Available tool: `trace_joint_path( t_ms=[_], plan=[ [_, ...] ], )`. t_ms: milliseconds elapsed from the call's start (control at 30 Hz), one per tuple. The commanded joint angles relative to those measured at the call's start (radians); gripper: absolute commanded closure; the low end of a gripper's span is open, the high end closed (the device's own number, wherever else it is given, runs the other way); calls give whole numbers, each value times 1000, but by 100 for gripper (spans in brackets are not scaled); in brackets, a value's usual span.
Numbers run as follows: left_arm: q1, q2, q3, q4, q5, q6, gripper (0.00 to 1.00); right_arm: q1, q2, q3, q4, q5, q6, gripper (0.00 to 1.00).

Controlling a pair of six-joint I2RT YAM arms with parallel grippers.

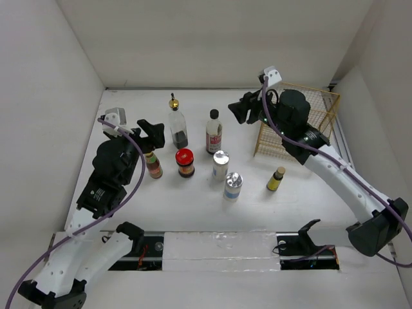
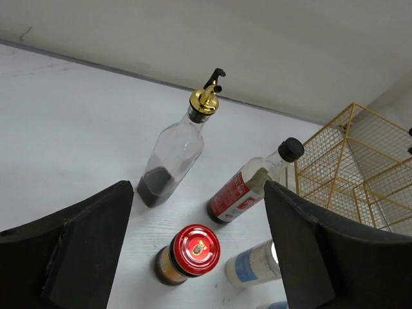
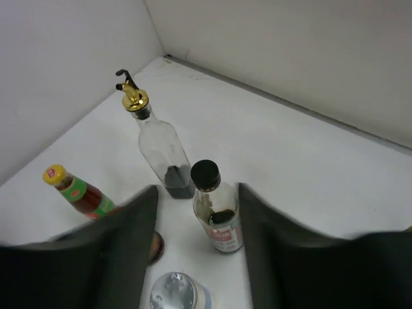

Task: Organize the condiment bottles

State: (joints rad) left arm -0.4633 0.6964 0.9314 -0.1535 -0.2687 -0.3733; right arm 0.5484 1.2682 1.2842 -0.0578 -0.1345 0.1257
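Observation:
Across the middle of the table stand the gold-spouted bottle (image 1: 177,127) (image 2: 174,151) (image 3: 158,145), the black-capped sauce bottle (image 1: 214,132) (image 2: 248,190) (image 3: 217,212), the red-lidded jar (image 1: 185,161) (image 2: 190,253), the red-labelled bottle (image 1: 153,165) (image 3: 80,192), two silver-topped cylinders (image 1: 221,164) (image 1: 233,185) and a small yellow bottle (image 1: 276,179). My left gripper (image 1: 156,134) (image 2: 197,183) hangs open just behind the red-labelled bottle, holding nothing. Open too, my right gripper (image 1: 238,111) (image 3: 197,187) hovers right of and behind the black-capped bottle, apart from it.
A gold wire basket (image 1: 322,106) (image 2: 360,167) stands at the back right, under my right arm. White walls close in the table on the left, back and right.

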Motion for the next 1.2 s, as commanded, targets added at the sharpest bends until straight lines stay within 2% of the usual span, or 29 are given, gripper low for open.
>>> trace_joint_path(
  t_ms=[0,33,100,167,233,300,333,367,433,467,500,567,633,867,1033,1167],
  plan=[
    [0,-41,-11,62,34,25,20,45,29,70,7,6,-11,46],
    [0,-55,-11,62,34,25,20,45,49,70,7,6,-11,68],
    [0,-64,-22,62,5,25,20,85,74,93,7,6,-23,100],
    [0,-74,-55,78,-7,14,30,108,118,130,-2,6,-34,100],
    [0,-74,-55,78,-21,14,60,143,146,151,-2,27,-49,100],
    [0,-74,-55,78,-21,14,84,153,195,182,-2,27,-58,97],
    [0,-74,-55,66,-21,14,91,163,215,197,-14,27,-58,82],
    [0,-74,-55,66,-30,5,94,173,250,228,-25,27,-58,72],
    [0,-74,-55,66,-41,5,86,173,282,253,-48,15,-58,52],
    [0,-64,-55,66,-41,5,78,173,299,273,-48,15,-58,35],
    [0,-64,-55,57,-52,-4,60,182,344,289,-63,4,-67,30],
    [0,-77,-55,57,-69,-13,45,182,394,343,-106,-5,-67,22],
    [0,-87,-66,69,-69,-13,34,193,466,423,-158,-16,-90,21],
    [0,-87,-66,78,-47,-13,26,193,638,584,-154,-51,-110,20],
    [0,-98,-66,78,-47,-13,26,203,741,693,-174,-132,-110,20],
    [0,-98,-75,78,-38,-13,26,212,786,716,-142,-132,-110,21]
  ],
)
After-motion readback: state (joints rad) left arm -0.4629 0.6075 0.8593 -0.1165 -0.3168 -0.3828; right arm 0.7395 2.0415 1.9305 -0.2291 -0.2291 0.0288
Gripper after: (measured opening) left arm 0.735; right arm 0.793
